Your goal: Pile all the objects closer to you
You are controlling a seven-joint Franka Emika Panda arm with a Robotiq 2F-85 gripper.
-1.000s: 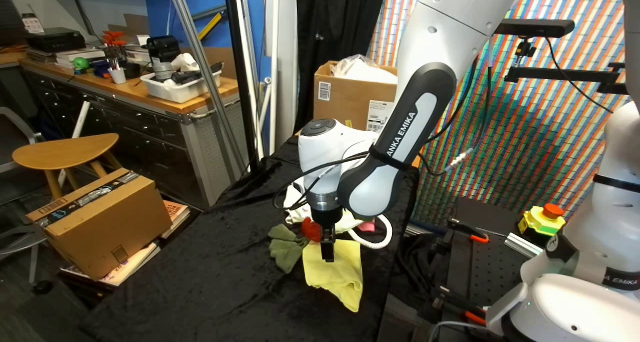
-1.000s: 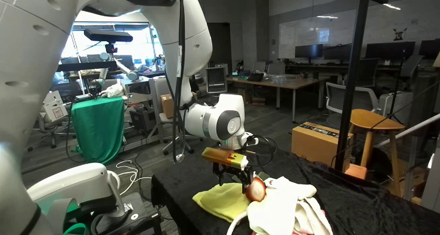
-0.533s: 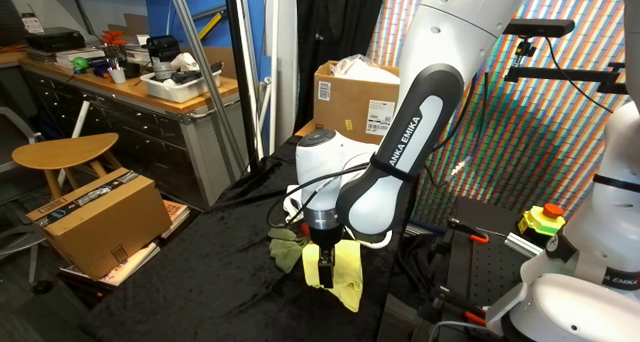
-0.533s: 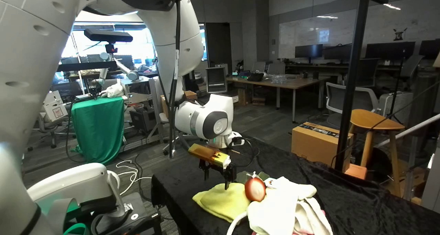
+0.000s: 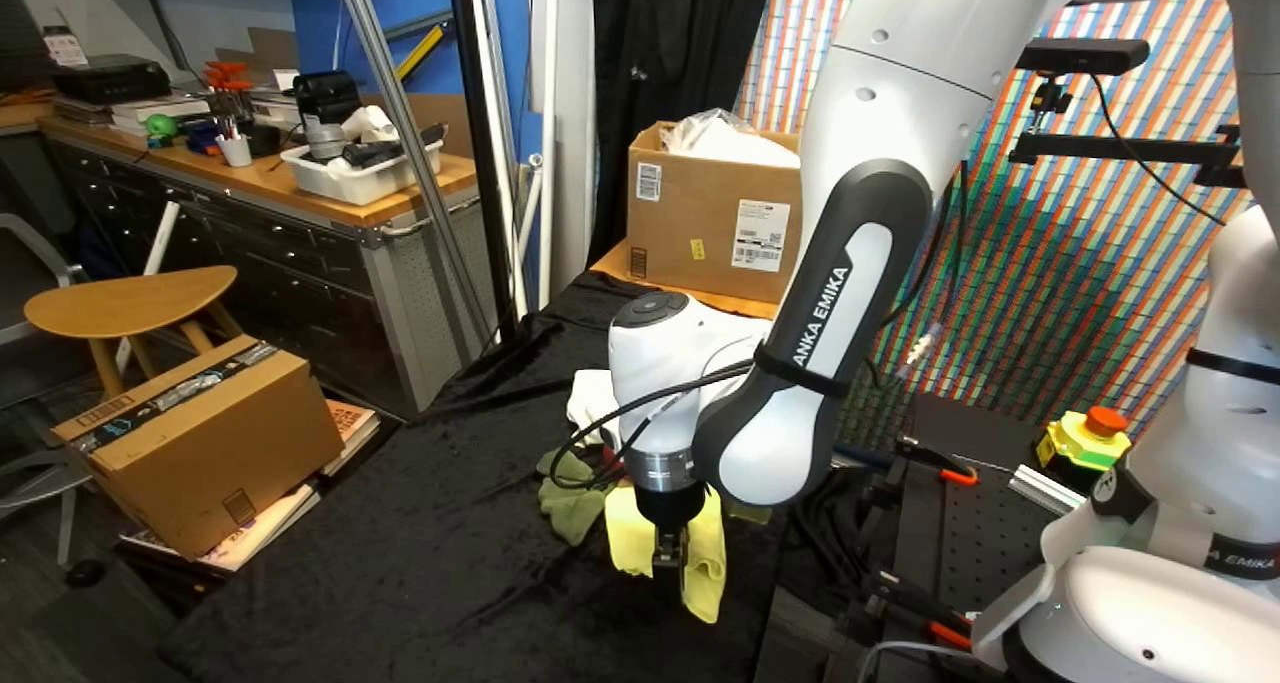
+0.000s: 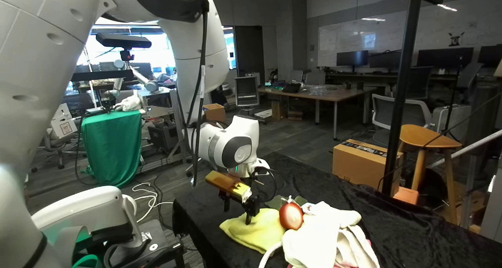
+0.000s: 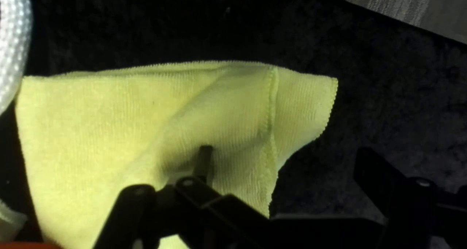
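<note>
A yellow cloth (image 7: 109, 110) lies on the black-draped table, partly folded. My gripper (image 7: 284, 149) stands open low above its edge, nothing between the fingers. In the wrist view one finger (image 7: 203, 159) is over the cloth and its opposite over black fabric; contact cannot be told. A red round item (image 6: 291, 216) with green leaf-like parts (image 5: 570, 508) sits beside the yellow cloth. Next to that, white cloth (image 6: 313, 236) is heaped, with a strip of pink (image 6: 369, 243) at its edge. The white rope loop (image 7: 14, 41) touches the yellow cloth's corner; the arm hides it in an exterior view.
Black fabric (image 5: 450, 563) covers the table, whose edge shows beyond the yellow cloth in the wrist view. A cardboard box (image 5: 715, 223) stands behind the arm, another box (image 5: 215, 443) off the table. A dark upright pole (image 6: 401, 95) rises near the table.
My gripper has moved away from the red item along the yellow cloth and come lower, turning slightly. It has stayed open. The cloths, rope and red item have not moved.
</note>
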